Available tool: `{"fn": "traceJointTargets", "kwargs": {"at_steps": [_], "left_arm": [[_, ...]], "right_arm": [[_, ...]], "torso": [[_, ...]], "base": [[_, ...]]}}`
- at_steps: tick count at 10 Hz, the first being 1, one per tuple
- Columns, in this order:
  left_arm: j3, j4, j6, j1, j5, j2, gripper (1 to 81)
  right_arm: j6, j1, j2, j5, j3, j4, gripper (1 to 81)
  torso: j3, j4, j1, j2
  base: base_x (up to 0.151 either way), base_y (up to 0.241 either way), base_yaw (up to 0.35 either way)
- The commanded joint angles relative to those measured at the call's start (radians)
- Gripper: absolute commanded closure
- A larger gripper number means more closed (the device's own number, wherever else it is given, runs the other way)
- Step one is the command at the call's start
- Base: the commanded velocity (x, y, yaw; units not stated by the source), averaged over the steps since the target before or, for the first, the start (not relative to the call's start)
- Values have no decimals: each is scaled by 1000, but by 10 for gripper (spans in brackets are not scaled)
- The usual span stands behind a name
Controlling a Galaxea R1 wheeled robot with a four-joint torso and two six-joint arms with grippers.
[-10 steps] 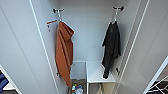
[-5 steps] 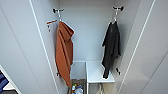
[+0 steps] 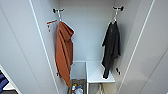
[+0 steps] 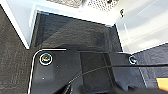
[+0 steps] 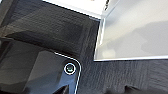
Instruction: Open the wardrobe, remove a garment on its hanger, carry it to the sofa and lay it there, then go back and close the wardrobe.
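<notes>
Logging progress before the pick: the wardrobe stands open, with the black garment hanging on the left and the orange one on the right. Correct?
Not quite: the sides are swapped. In the head view the wardrobe stands open, but the black garment hangs on the right and the orange garment on the left.

Dark grey carpet (image 4: 62,27) covers the floor, a blue item (image 3: 2,81) sits at the head view's lower left edge, possibly upholstery, and lighting is even and bright on pale surfaces.
</notes>
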Motion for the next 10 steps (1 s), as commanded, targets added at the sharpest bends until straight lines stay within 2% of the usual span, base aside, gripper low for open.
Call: {"fn": "traceJointTargets", "kwargs": {"at_steps": [1,2,3,5,7,8,9,10], "left_arm": [[-2,17,6,-44,27,-8,10],[-2,17,6,-40,38,-8,10],[-2,18,6,-37,53,-8,10],[6,18,9,-36,102,-5,10],[19,18,11,-35,153,-10,10],[21,18,11,-33,182,-11,10],[21,18,11,-27,183,-14,10],[27,18,11,-23,183,-17,10]], "right_arm": [[-6,7,-77,99,90,239,10],[-6,-28,-104,111,140,317,10],[-6,-68,-122,152,185,355,10],[9,-151,-112,246,163,378,10],[-9,-223,-97,284,135,468,10],[-88,-254,-91,371,94,546,10],[-224,-267,-77,429,46,688,10],[-474,-268,-44,430,-13,909,10]], "torso": [[0,0,0,0],[0,0,0,0],[0,0,0,0],[0,0,0,0],[0,0,0,0],[0,0,0,0],[0,0,0,0],[0,0,0,0]], "base": [[0,0,0],[0,0,0],[0,0,0],[0,0,0],[0,0,0],[0,0,0],[0,0,0],[0,0,0]]}}
